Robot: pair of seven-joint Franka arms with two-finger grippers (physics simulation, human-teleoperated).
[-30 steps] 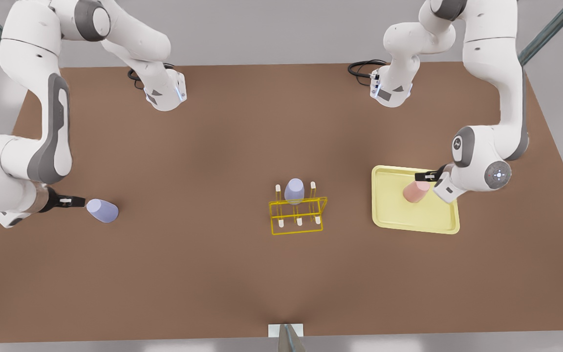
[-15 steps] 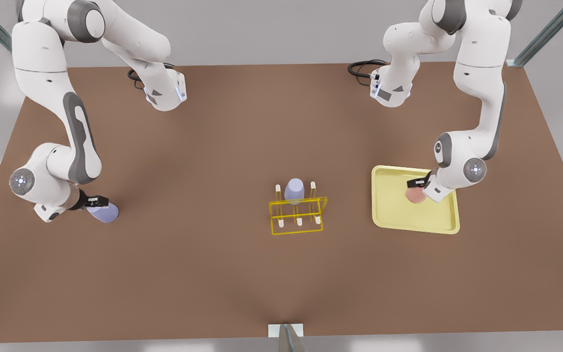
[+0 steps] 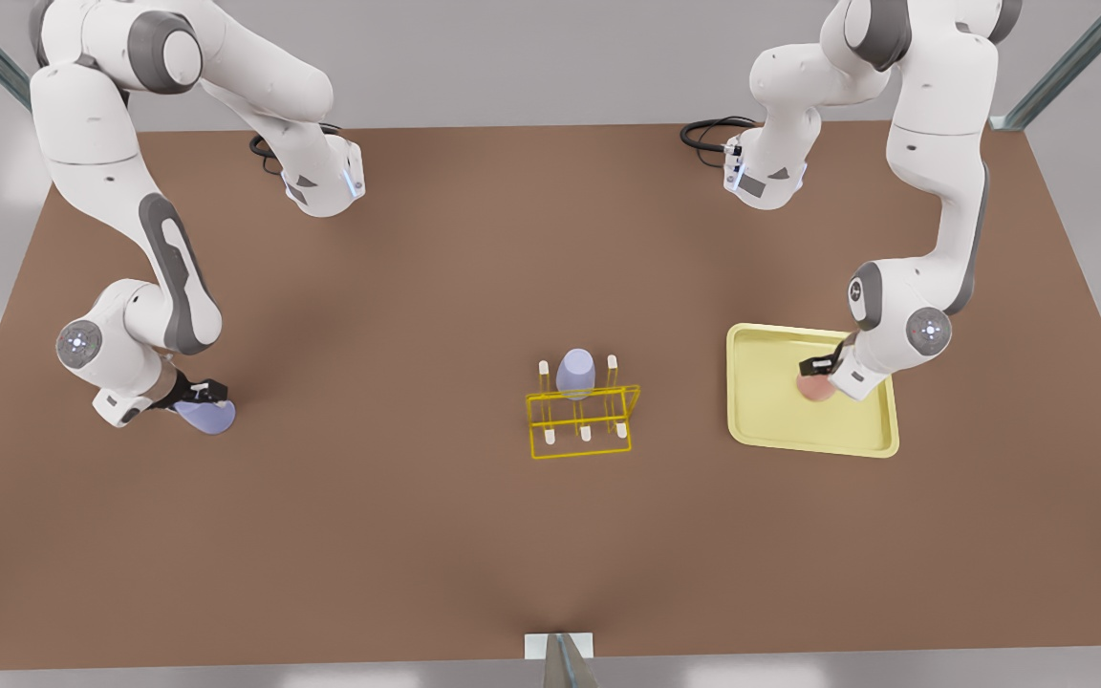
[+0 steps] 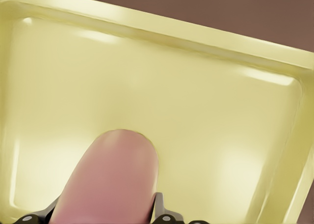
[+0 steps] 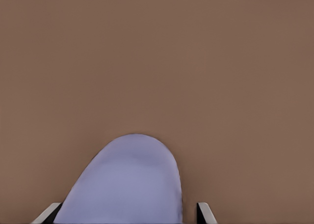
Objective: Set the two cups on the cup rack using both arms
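Over the last second both grippers have closed in: the left gripper (image 3: 820, 366), jaws spread around the pink cup (image 3: 813, 387) on the tray (image 3: 761, 420) at the rack's (image 3: 581, 420) three o'clock, and the right gripper (image 3: 206, 392), jaws likewise astride the lavender cup (image 3: 208, 417) at nine o'clock, look ready to grasp.

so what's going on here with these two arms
Each arm is at a cup. The left claw straddles the pink cup lying in the yellow tray. The right claw straddles a lavender cup lying on the table. Neither is lifted yet. Another lavender cup already sits on the rack.
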